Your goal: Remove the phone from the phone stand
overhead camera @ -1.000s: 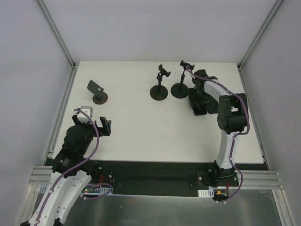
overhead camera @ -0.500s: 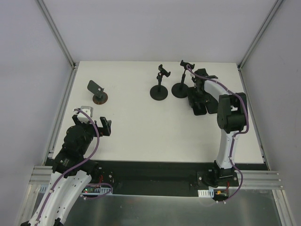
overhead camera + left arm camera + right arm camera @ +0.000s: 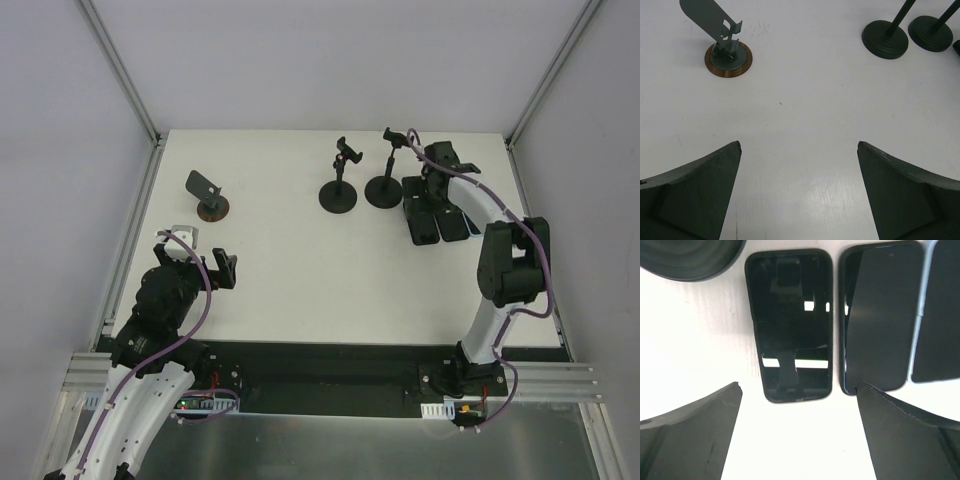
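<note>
Three black phones lie flat side by side on the table at the back right (image 3: 438, 222). In the right wrist view the left phone (image 3: 789, 325), the middle phone (image 3: 879, 315) and the right phone (image 3: 940, 315) all lie screen up. My right gripper (image 3: 799, 386) is open and empty just above them (image 3: 432, 192). Two pole stands with round black bases (image 3: 338, 195) (image 3: 382, 190) have empty clamps. A grey tilted stand on a brown base (image 3: 205, 190) (image 3: 715, 20) is also empty. My left gripper (image 3: 799, 144) is open and empty near the front left (image 3: 222, 270).
The pole stands' bases stand right beside the left phone (image 3: 690, 260) and show in the left wrist view (image 3: 885, 39) (image 3: 930, 32). White walls with metal rails enclose the table (image 3: 300, 260) on three sides. The right table edge (image 3: 535, 250) is near the phones.
My right arm's elbow has swung right and its gripper has risen a little, still over the phones. The left arm has not moved.
</note>
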Robot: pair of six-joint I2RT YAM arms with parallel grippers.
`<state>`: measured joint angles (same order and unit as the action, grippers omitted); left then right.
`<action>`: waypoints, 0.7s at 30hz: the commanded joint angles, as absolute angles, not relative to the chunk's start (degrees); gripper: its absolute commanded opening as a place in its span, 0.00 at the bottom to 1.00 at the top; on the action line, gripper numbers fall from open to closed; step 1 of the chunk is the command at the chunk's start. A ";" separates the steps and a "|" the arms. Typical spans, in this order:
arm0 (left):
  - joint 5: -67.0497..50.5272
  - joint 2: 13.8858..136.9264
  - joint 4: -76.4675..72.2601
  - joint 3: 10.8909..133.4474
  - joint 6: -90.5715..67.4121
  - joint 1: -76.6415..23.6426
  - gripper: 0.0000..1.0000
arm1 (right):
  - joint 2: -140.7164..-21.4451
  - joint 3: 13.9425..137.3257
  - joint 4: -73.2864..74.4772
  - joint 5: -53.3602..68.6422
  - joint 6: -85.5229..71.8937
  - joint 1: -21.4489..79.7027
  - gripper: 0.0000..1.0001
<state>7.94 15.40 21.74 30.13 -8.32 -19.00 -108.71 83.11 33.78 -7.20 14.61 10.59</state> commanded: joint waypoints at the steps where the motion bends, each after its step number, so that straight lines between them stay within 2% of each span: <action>1: 7.38 15.56 19.60 29.88 -8.52 -18.28 0.99 | -97.13 79.81 31.29 -8.35 10.91 10.20 1.00; 10: 8.43 18.54 19.69 30.06 -11.07 -18.19 0.99 | -73.41 65.24 26.72 -6.94 5.10 10.28 0.96; 16: 14.39 28.71 18.90 33.74 -12.48 -18.11 0.99 | -51.03 55.04 20.40 -7.29 4.13 10.37 0.96; 21: 18.11 38.04 15.04 39.10 -10.46 -15.40 0.99 | -38.51 47.47 13.54 -8.35 3.70 10.28 0.96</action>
<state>13.47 33.04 20.84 33.50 -11.25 -18.15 -45.58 51.96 21.45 -7.25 5.28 10.59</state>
